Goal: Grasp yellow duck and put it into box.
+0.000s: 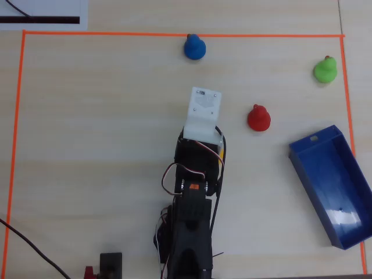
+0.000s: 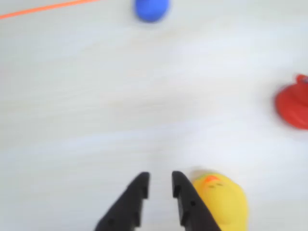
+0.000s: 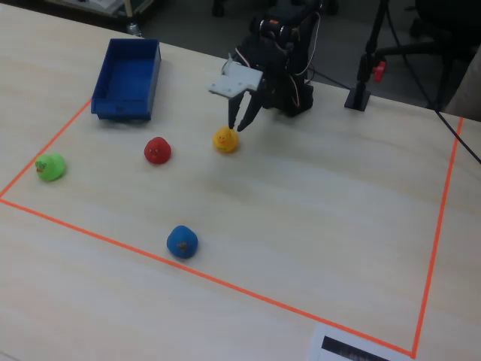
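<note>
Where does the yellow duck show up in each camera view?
Overhead view: mostly hidden under the arm, a sliver of yellow showing at its right edge.
Wrist view: the yellow duck sits at the bottom edge, just right of the gripper.
Fixed view: the duck is upper centre, below the gripper.
Shared landmark: the red duck.

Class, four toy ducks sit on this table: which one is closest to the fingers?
The yellow duck, right beside the fingers; the red, blue and green ducks sit farther off.

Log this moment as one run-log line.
gripper: narrowly open, empty | yellow duck: on table, right of fingers in wrist view, outside jaws | box: empty | phase: pre-grasp, misaligned
</note>
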Robot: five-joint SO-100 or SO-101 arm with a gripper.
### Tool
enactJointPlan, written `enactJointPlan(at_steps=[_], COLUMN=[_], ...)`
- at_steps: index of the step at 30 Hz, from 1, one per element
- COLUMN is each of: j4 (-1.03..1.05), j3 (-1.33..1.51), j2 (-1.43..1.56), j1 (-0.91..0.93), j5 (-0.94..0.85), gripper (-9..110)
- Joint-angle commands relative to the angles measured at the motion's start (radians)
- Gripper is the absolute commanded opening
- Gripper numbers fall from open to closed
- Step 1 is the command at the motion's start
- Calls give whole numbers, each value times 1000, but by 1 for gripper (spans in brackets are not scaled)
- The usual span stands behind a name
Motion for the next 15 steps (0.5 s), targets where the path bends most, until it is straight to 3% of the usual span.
enactJointPlan(at_steps=[1,15], j4=[-69,-14], j3=[-54,-32], j2=[-94,-348], j1=[133,308], j5=[-29,-170], gripper=[10,21])
